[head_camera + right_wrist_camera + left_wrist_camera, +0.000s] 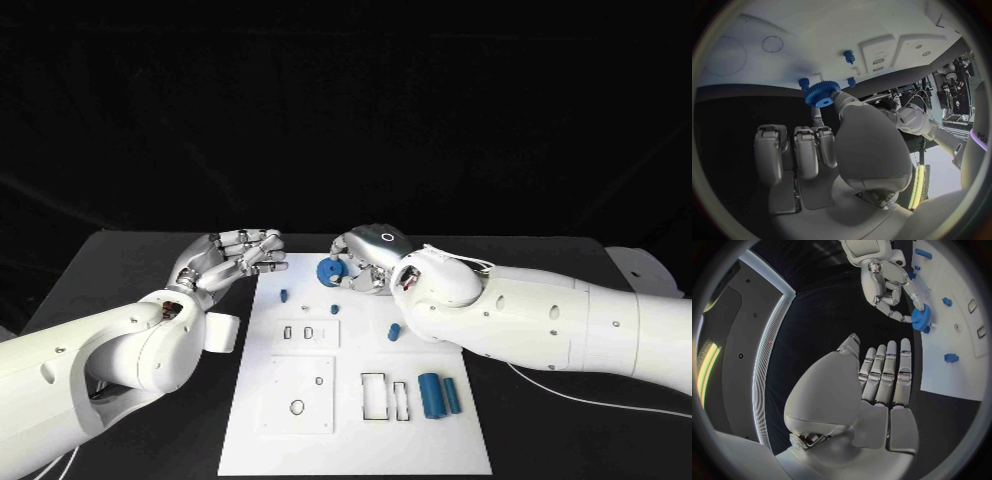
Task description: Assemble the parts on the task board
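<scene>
The white task board [361,430] lies in the middle of the black table. At its far edge my right hand [375,258] pinches a blue gear [332,268] between thumb and a finger, just above the board. The same gear [822,93] sits at the fingertips of the right hand [851,145], and the gear [922,320] also appears held by the right hand [889,285]. My left hand [228,258] hovers beside the board's far left corner, fingers extended, holding nothing; the left hand [879,382] is empty. Small blue pegs [284,295] [335,309] [394,331] stand on the board.
Two blue cylinders [430,393] [450,396] lie side by side on the board's near right part, next to rectangular slots [374,397]. A raised white block with a round hole [296,395] sits at the near left. Black table [562,430] surrounds the board.
</scene>
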